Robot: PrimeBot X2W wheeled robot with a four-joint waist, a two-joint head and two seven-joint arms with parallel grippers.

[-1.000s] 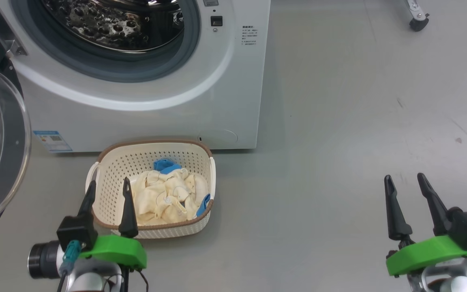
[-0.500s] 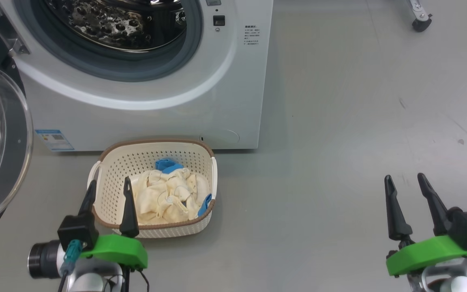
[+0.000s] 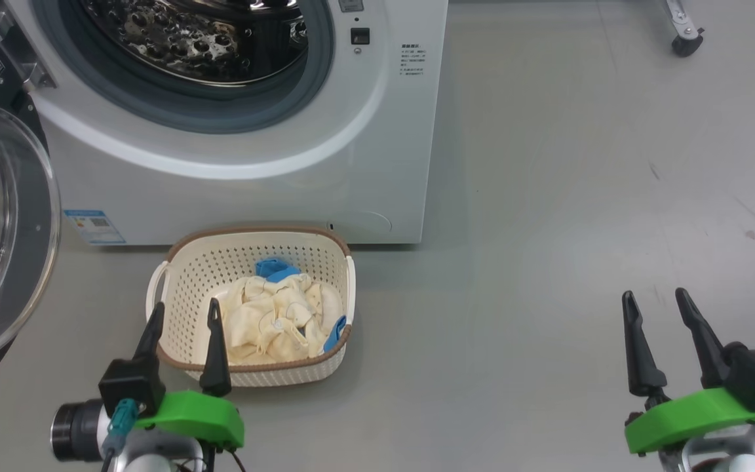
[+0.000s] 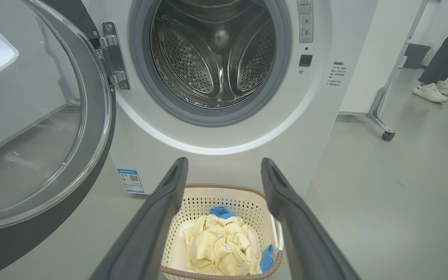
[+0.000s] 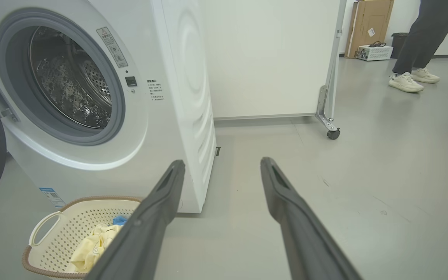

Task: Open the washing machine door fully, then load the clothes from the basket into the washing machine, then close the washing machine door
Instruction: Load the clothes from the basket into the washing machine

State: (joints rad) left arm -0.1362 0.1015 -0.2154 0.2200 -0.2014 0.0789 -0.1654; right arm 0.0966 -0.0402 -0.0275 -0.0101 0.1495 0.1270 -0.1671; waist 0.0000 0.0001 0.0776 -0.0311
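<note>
Blue QR-code label sticker (image 3: 94,226) low on the washing machine (image 3: 253,190), print illegible.

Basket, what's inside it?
Inside the basket lies a crumpled pile of yellow clothes, with a blue cloth at its far side and another at its right edge. Anything under the pile is covered.

Grey floor (image 3: 580,196), white wheeled partition (image 5: 270,58), person's legs (image 5: 422,35) w/ white sneakers (image 5: 405,83), cardboard box (image 5: 370,23)
</note>
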